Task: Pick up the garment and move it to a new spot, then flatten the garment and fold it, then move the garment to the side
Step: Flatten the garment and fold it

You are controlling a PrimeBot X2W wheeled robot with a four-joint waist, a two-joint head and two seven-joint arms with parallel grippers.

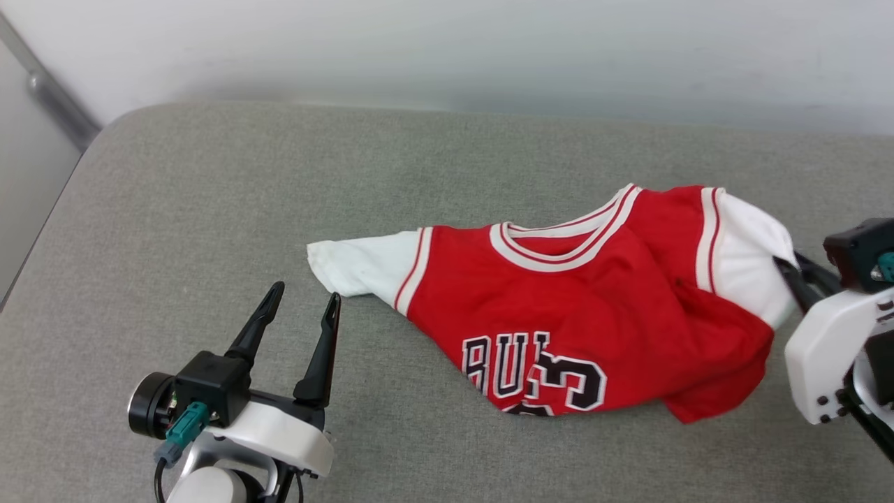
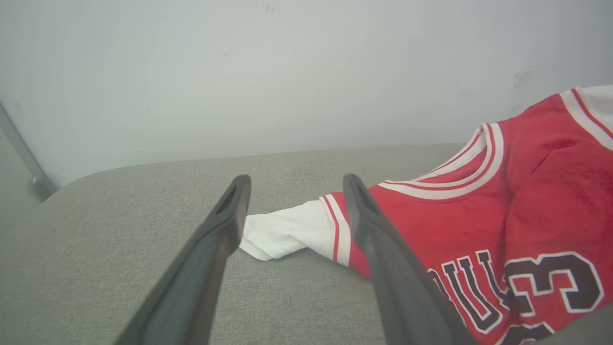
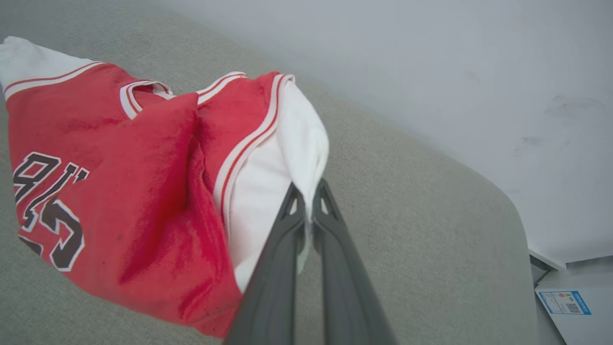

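The garment [image 1: 573,314], a red jersey with white sleeves and black lettering, lies crumpled on the grey cushion. My right gripper [image 1: 788,267] is shut on the edge of its white sleeve at the right, and that sleeve is lifted a little off the surface. In the right wrist view the gripper [image 3: 309,189] pinches the white cloth of the garment [image 3: 143,182] between its tips. My left gripper [image 1: 305,293] stands open just in front of the other white sleeve, holding nothing. In the left wrist view the garment [image 2: 479,225] shows beyond the open gripper [image 2: 294,184].
The grey cushion [image 1: 209,195] runs back to a pale wall [image 1: 447,49]. Its left edge drops off beside a metal rail [image 1: 49,94]. Past the cushion's right end, a white object with a blue label [image 3: 570,302] lies lower down.
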